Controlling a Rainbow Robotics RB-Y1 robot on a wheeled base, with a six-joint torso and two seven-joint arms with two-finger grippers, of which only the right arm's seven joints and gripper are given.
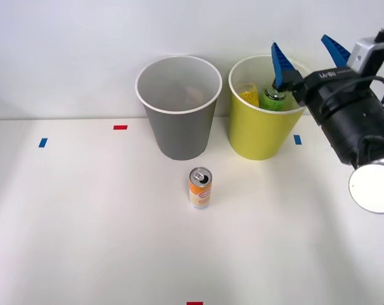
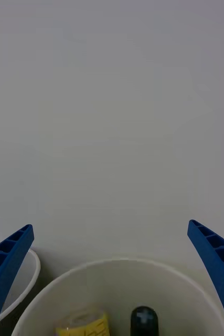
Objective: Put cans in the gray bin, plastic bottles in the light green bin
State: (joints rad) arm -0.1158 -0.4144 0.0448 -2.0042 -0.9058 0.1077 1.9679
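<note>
My tool (image 1: 306, 54) hangs spread wide and empty above the light green bin (image 1: 263, 136). Both plastic bottles (image 1: 274, 97) already lie inside it. The can (image 1: 200, 188) stands on the tabletop (image 1: 84, 222) before the gray bin (image 1: 179, 130), not yet binned. My wrist view looks down on the black cap (image 2: 143, 319); the front view shows the can.

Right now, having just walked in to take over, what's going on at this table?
The right gripper hangs open over the light green bin, which holds the green bottle and the yellow-label bottle. The orange can stands upright on the table, in front of the gray bin.
</note>
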